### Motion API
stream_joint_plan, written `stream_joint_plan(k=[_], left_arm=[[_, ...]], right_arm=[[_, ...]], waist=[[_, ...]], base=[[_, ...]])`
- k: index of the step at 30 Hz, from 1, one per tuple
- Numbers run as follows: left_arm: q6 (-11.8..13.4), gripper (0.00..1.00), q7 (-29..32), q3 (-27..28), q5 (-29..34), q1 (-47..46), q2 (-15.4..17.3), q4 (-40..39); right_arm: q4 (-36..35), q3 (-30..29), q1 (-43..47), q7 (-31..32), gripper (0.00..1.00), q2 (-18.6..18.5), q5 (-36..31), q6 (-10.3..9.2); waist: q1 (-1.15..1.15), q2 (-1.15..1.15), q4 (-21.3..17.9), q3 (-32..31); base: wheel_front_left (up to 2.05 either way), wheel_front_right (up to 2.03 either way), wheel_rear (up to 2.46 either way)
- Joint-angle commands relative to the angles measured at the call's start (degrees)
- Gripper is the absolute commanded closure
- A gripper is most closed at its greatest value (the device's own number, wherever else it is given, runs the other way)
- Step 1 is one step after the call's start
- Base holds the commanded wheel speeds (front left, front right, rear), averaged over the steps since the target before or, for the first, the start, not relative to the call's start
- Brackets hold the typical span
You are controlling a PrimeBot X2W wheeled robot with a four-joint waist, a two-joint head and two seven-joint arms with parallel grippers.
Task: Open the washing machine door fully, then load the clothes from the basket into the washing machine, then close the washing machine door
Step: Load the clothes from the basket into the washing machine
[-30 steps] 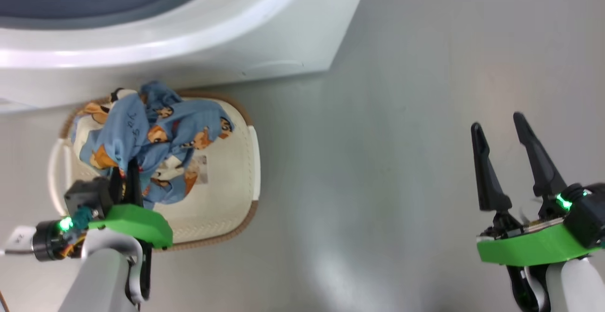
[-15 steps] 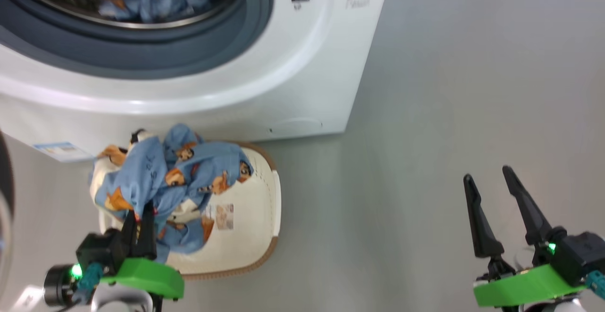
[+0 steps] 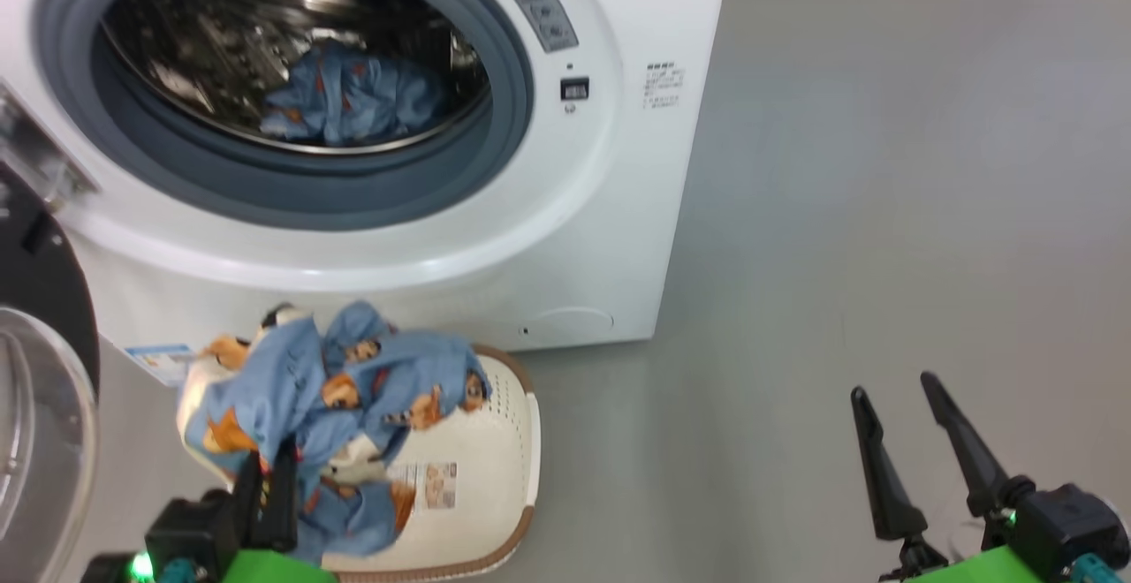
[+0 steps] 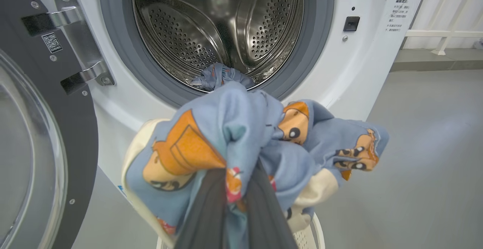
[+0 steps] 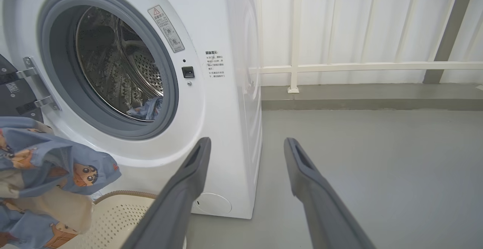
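The white washing machine [image 3: 618,168] stands with its steel drum exposed; some of the light blue clothes [image 3: 353,97] lie inside it. The black washing machine door [image 3: 40,300] hangs swung out at the left, its glass bowl showing in the left wrist view [image 4: 26,147]. My left gripper [image 3: 265,473] is shut on a bundle of blue cartoon-print clothes [image 4: 234,128], held up over the cream basket [image 3: 495,477] in front of the drum opening. My right gripper [image 3: 892,389] is open and holds nothing, off to the right above the floor.
The grey floor [image 3: 839,212] stretches to the right of the machine. Behind it run a low step [image 5: 358,98] and a white railing [image 5: 339,68]. A blue label [image 3: 159,360] and a round flap [image 3: 570,320] sit low on the machine's front.
The head camera has tilted up, bringing the drum and door into view. The left gripper has kept its hold and the bundle now hangs higher over the basket.
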Motion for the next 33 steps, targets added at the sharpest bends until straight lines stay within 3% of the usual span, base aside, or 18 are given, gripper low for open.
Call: stream_joint_plan(k=[1, 14, 33], left_arm=[[0.6, 1.0, 0.1, 1.7, 0.4, -0.2, 1.3, -2.3], [1.5, 1.0, 2.0, 1.2, -0.3, 3.7, 2.1, -6.8], [2.1, 1.0, 2.8, 0.8, -1.1, 4.6, 2.5, -7.5]], right_arm=[[-1.3, 1.8, 0.3, 0.3, 0.0, -0.3, -0.8, 0.35], [-1.7, 2.7, 2.8, 1.6, 0.0, 0.1, -1.0, 0.35], [-1.7, 2.9, 3.8, 1.7, 0.0, 0.7, -0.9, 0.35]], waist=[[0.01, 0.0, 0.2, -2.2], [0.01, 0.0, 0.3, -6.2], [0.01, 0.0, 0.0, -7.4]], base=[[0.0, 0.0, 0.0], [0.0, 0.0, 0.0], [0.0, 0.0, 0.0]])
